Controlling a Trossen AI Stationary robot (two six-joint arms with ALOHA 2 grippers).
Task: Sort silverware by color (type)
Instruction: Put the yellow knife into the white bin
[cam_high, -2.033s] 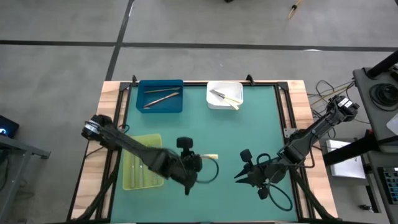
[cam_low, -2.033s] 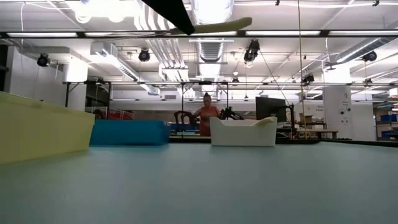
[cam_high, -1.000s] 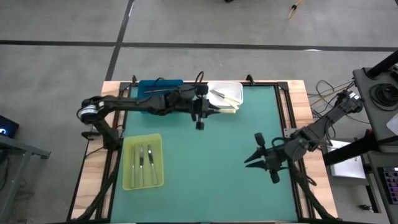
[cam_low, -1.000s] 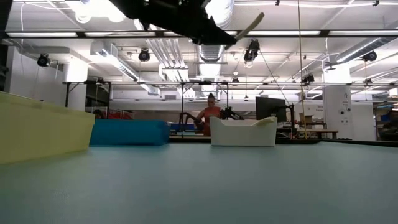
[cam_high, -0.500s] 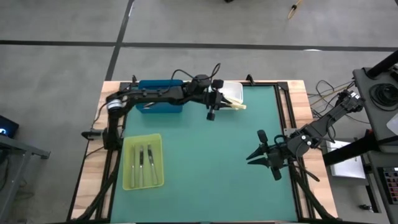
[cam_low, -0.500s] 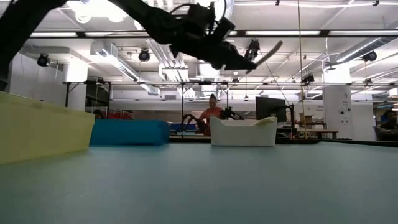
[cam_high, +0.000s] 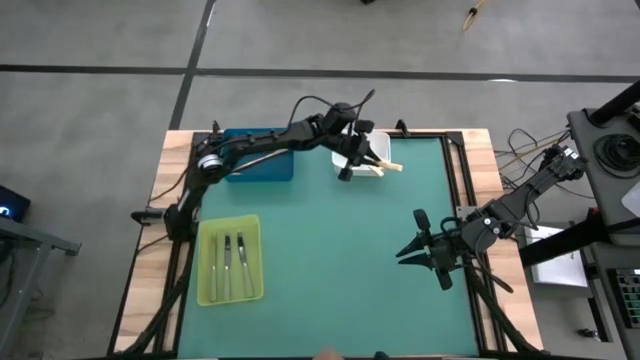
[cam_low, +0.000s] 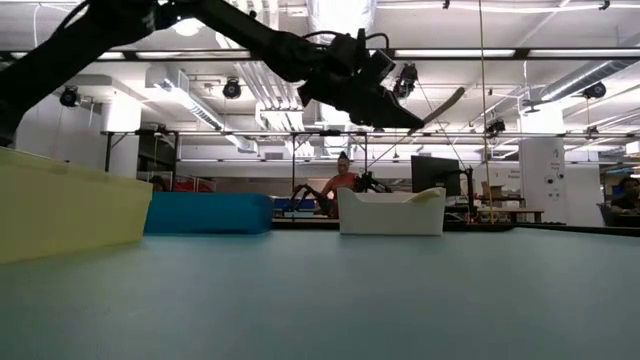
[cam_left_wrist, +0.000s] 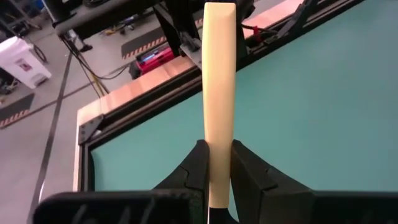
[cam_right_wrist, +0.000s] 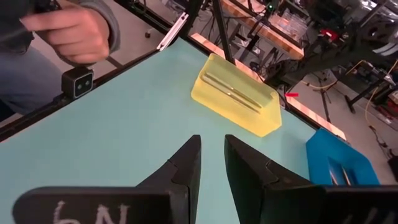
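The right pincer (cam_high: 404, 252) is held slightly parted and empty above the near right of the table (cam_high: 320, 250). Farther back, a yellow-handled knife (cam_high: 384, 167) is gripped by the left pincer (cam_high: 352, 166) above the white tray (cam_high: 376, 147).

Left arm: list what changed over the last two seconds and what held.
The left pincer, shut on the pale-handled knife, swung from the table's near middle, beside the yellow-green tray, across to above the white tray, carrying the knife throughout. The right pincer backed slightly toward the table's right edge. All three trays, including the blue tray, and their utensils stayed put.
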